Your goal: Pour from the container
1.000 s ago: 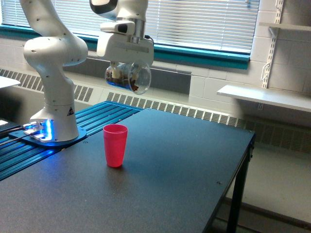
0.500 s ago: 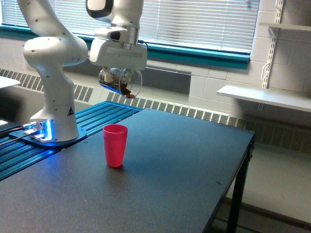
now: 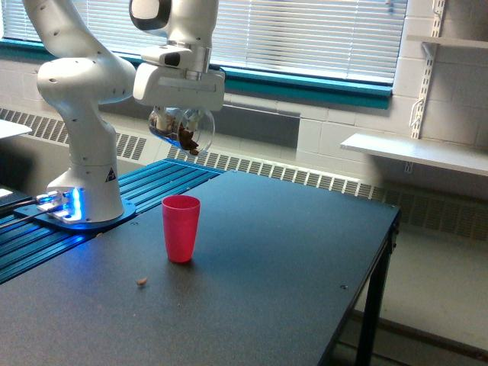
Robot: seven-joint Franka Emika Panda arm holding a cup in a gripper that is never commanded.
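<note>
1. Clear glass shows under your pincer (image 3: 181, 114): it is clenched on the container (image 3: 181, 127), tipped, brown pieces crowded at its lower lip.
2. The container hangs well above the red cup (image 3: 181, 228), mouth roughly over it.
3. You are mid-pour, I judge.
4. One brown piece (image 3: 141, 282) lies on the table (image 3: 252, 297), near the red cup's base; centre the lip before tipping further.
</note>
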